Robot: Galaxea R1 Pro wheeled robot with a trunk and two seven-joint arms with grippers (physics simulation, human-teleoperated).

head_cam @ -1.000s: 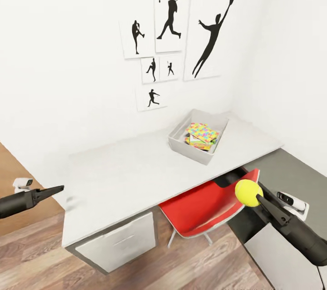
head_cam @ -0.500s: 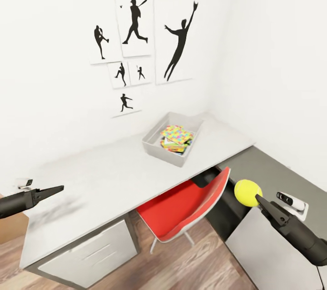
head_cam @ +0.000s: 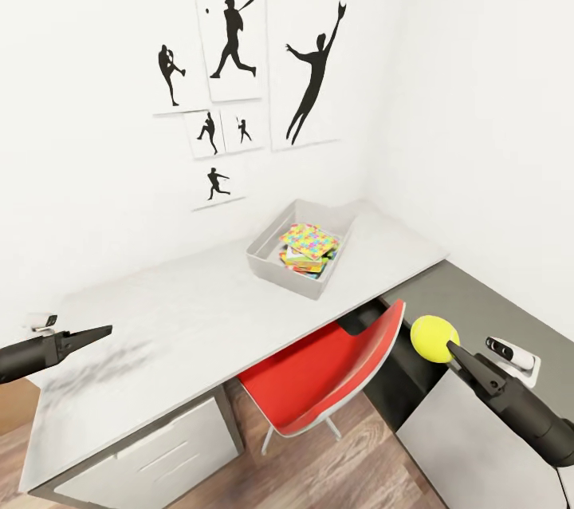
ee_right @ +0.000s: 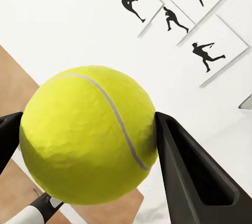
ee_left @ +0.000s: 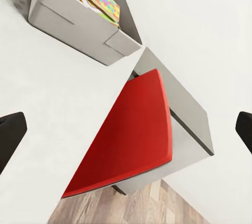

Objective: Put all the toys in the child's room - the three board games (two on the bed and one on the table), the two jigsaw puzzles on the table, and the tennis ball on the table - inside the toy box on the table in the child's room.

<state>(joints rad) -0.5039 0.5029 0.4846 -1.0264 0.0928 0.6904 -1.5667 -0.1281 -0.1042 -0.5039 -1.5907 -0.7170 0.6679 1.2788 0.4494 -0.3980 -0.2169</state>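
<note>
I face a corner of white walls (head_cam: 96,134) hung with black sports prints (head_cam: 239,86), above a wood-plank floor (head_cam: 335,469). The light grey table (head_cam: 183,317) runs left from the corner and meets a dark grey top (head_cam: 470,309) on the right, with a red chair (head_cam: 327,373) tucked under it. On the far part of the table sits the toy box (head_cam: 271,266), holding a jigsaw puzzle (head_cam: 309,240) atop flat game boxes. My right gripper (head_cam: 446,345) clamps the tennis ball (head_cam: 434,338) near the chair; my left gripper (head_cam: 100,331) hangs spread wide and empty.
</note>
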